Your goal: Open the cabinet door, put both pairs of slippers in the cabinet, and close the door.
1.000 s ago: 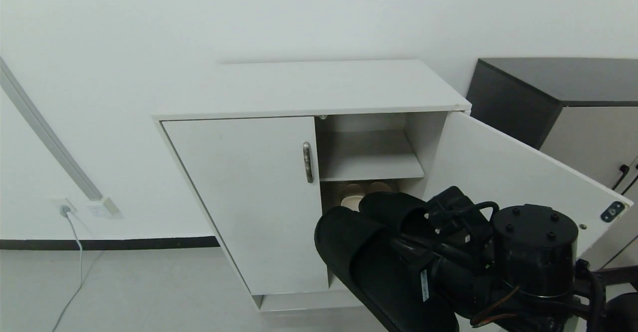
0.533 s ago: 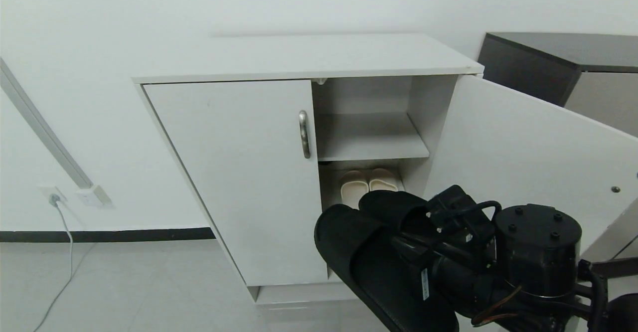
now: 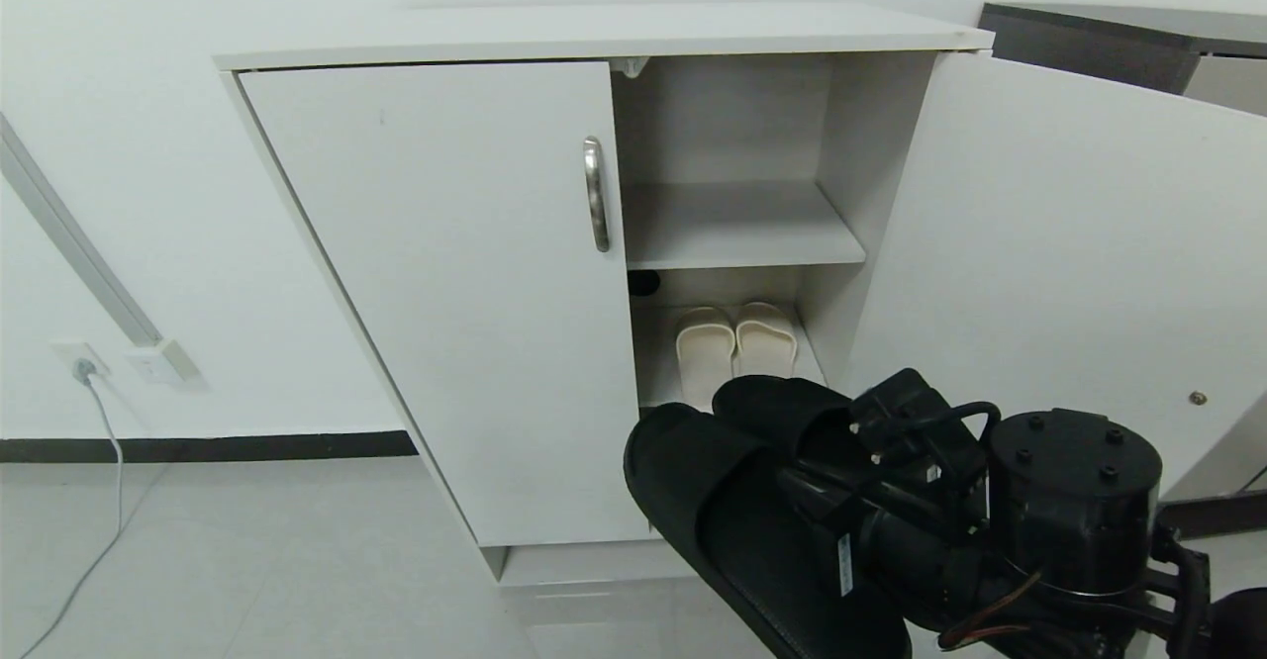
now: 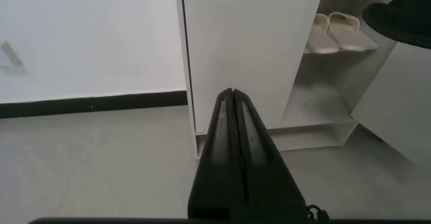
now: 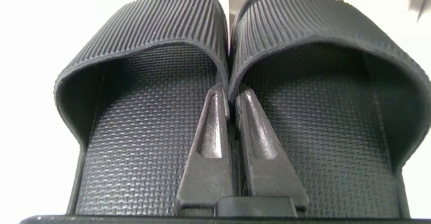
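Observation:
The white cabinet (image 3: 594, 31) stands against the wall with its right door (image 3: 1069, 243) swung open and its left door (image 3: 465, 273) closed. A cream pair of slippers (image 3: 734, 342) lies side by side on the lower shelf, also seen as the cream slippers (image 4: 337, 32) in the left wrist view. My right gripper (image 5: 231, 93) is shut on the black pair of slippers (image 3: 732, 481), pinching their two inner edges together, just in front of the opening. My left gripper (image 4: 232, 93) is shut and empty, well above the floor before the closed door.
The upper shelf (image 3: 737, 229) is bare. A dark cabinet (image 3: 1119, 41) stands behind the open door at the right. A wall socket with a cable (image 3: 84, 367) is at the left, above the open grey floor (image 3: 247, 560).
The head camera has sunk and come closer, so the cabinet sits higher in the picture and the cream slippers show more. The right gripper still holds the black pair.

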